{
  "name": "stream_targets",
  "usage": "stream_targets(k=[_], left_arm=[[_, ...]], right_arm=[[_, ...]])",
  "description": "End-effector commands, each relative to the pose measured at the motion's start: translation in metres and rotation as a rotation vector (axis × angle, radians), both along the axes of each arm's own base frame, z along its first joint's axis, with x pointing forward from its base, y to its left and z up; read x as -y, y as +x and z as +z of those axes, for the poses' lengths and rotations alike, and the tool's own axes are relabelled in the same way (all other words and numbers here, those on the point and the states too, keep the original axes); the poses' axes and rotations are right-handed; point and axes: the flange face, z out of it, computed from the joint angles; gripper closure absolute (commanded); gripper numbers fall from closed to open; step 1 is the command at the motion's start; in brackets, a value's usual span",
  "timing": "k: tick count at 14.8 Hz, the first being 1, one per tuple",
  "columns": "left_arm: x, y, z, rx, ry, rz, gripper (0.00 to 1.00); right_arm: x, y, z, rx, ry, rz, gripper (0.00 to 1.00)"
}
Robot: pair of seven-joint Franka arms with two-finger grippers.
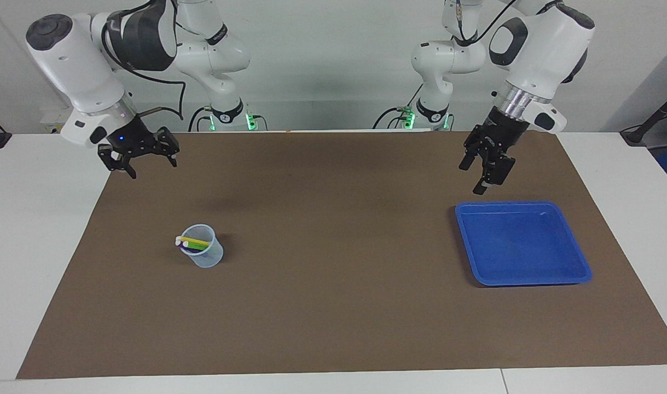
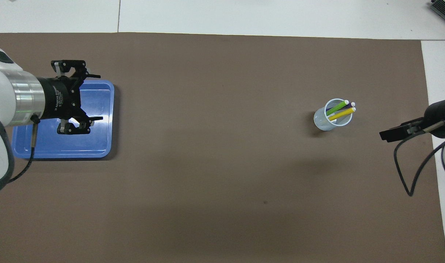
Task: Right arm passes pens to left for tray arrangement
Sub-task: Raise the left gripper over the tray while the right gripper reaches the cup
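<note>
Yellow, green and purple pens (image 1: 193, 243) (image 2: 340, 110) lean together in a small translucent cup (image 1: 207, 257) (image 2: 325, 123) on the brown mat. My right gripper (image 1: 153, 169) (image 2: 385, 136), with its blue light, hangs open and empty over the mat's edge at the right arm's end, well apart from the cup. The blue tray (image 1: 530, 279) (image 2: 96, 140) lies empty toward the left arm's end. My left gripper (image 1: 471, 178) (image 2: 99, 97) is raised over the tray's edge, open with nothing between its fingers.
A brown mat (image 1: 333, 317) (image 2: 222, 164) covers most of the white table (image 1: 16, 230). Wide bare mat lies between the cup and the tray. Both arm bases stand at the robots' end.
</note>
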Motion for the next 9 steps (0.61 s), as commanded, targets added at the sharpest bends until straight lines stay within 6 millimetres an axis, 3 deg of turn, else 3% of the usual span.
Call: stream_targets(k=[1,3,6,9], left_arm=[[0.015,-0.015,-0.03,-0.013,-0.029,0.021,0.0],[0.047,-0.017,-0.043,0.009,-0.038,-0.007,0.0],[0.054,-0.004,-0.06,0.021,-0.058,0.056,0.0],[0.079,0.001,-0.075,0.043,-0.094,0.12,0.0]], right_arm=[[-0.009,0.021,-0.031,0.001,0.006,0.048,0.0],[-0.022,0.04,-0.053,-0.005,0.018,0.148,0.0],[-0.024,0.054,-0.076,-0.008,0.022,0.281,0.0],[-0.027,0.063,-0.091,0.007,0.014,0.379,0.0]])
